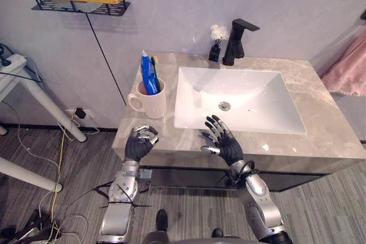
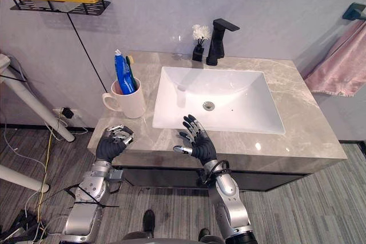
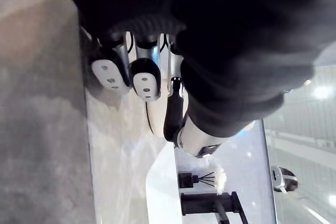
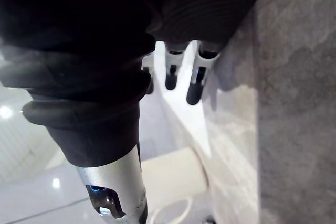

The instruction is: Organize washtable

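Grey stone counter (image 1: 326, 118) held a white sink (image 1: 251, 92), with a black tap (image 1: 235, 41) behind it. A white mug (image 1: 151, 106) stood left of the sink, with a blue tube (image 1: 147, 76) and a toothbrush (image 1: 155, 71) upright inside. The left hand (image 1: 139, 144) hung at the counter's front left corner, near the mug but not touching it, fingers curled on nothing. The right hand (image 1: 226, 144) was at the front edge by the sink, fingers spread apart.
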{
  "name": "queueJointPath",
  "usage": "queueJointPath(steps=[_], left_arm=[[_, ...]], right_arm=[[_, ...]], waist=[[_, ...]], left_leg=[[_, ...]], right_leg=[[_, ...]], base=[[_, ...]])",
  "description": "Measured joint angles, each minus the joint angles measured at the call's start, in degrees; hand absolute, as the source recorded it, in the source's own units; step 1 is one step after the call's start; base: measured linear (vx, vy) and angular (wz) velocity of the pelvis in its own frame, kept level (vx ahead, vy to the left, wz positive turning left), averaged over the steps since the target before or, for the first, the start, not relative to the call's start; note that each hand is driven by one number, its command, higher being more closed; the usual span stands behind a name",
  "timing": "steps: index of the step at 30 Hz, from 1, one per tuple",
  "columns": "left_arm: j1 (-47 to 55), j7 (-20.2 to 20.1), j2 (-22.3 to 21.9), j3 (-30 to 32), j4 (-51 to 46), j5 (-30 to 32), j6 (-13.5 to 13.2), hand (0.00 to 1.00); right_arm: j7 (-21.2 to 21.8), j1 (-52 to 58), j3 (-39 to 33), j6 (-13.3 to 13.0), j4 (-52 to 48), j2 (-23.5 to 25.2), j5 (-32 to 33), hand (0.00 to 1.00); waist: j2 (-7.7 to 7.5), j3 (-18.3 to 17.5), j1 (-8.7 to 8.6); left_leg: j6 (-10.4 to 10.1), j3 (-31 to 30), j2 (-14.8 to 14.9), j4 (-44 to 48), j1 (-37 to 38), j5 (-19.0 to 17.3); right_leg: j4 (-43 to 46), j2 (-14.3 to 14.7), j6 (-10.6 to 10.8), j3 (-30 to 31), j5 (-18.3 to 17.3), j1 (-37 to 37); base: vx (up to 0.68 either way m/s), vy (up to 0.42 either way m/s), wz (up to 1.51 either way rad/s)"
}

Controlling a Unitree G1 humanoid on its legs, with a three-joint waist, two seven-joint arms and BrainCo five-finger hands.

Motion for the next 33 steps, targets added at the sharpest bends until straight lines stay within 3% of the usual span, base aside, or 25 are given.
queueJointPath(steps=[6, 33], left_arm=[[-2.6, 1.9, 0.1, 0.0, -2.7, 1.8, 0.2, 1.00], [-9.5, 3.1, 0.1, -0.2, 2.5, 2.9, 1.8, 1.00]], right_arm=[[0.0, 0.0, 0.0, 0.0, -0.3, 0.3, 0.0, 0.00], [-0.2, -0.2, 0.0, -0.1, -3.1, 0.3, 0.0, 0.00]], waist=[[-0.95, 0.6, 0.00], [-1.53, 4.8, -0.01]], left_leg=[[-0.1, 0.0, 0.0, 0.0, 0.0, -0.1], [0.0, 0.4, -0.1, 0.0, 0.4, -0.1]], right_leg=[[0.0, 0.0, -0.2, 0.0, -0.1, 0.0], [0.1, -0.1, -0.4, 0.6, 0.0, 0.0]], base=[[0.00, 0.000, 0.00], [0.00, 0.000, 0.00]])
